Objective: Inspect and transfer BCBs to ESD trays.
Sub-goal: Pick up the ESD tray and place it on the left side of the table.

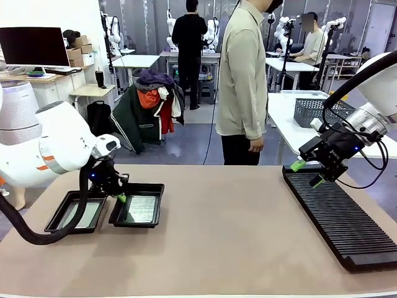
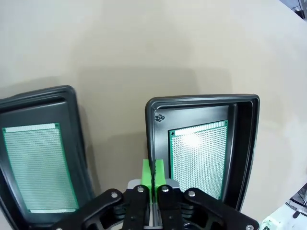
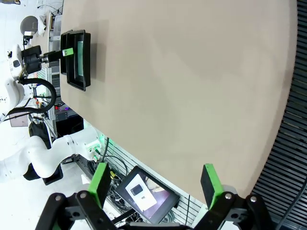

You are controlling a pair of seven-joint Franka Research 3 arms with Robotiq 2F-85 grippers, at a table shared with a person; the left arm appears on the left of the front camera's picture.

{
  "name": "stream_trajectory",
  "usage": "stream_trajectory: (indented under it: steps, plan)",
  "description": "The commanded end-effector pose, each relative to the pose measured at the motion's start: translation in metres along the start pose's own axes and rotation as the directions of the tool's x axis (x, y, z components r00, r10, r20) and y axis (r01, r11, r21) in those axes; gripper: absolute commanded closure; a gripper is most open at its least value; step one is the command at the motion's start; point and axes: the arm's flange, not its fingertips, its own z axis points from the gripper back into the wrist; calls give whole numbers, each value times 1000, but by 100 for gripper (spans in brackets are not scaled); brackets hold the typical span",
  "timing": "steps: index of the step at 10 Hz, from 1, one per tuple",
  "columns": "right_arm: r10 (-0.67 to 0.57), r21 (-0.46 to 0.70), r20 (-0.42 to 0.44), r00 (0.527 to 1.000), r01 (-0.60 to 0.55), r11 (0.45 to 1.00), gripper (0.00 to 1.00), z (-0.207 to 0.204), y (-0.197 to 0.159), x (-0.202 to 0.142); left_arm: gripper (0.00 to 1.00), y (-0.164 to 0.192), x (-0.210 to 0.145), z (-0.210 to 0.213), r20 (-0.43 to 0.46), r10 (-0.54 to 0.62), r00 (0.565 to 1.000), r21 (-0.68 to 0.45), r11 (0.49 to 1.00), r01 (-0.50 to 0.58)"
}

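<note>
Nearest on the left, two ESD trays (image 1: pixel 78 214) (image 1: pixel 139 208) sit side by side, a green BCB (image 2: pixel 38 167) (image 2: pixel 199 155) flat inside each. At the right-hand tray's left edge hangs the left gripper (image 1: pixel 121 197), fingers pressed together on the rim. Far right, the right gripper (image 1: pixel 308 173) hovers spread apart above the ribbed black rack (image 1: pixel 341 214).

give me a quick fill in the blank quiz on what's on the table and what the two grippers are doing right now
1. Each of the two black ESD trays holds ____ BCB.
2. The left gripper has its green pads pressed ____ with the right-hand tray's rim between them.
3. The right gripper hangs with jaws ____ above the long black ribbed rack.
4. The person stands at the ____ side of the table.

Missing words: one; together; open; far
</note>
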Motion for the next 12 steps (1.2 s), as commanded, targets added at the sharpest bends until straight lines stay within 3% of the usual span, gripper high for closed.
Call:
stream_trajectory:
  steps: [1,11,12]
  plan:
    - [-19,-16,8,1000,20,1000,0,0,2,0,100,13,-2,2,4,-18,1000,4,1000,18]
    - [-19,-16,8,1000,20,1000,0,0,2,0,100,14,-5,-22,-10,10,1000,109,994,-9]
    - [-19,-16,8,1000,20,1000,0,0,2,0,86,11,-7,-22,-12,10,1000,117,993,-8]
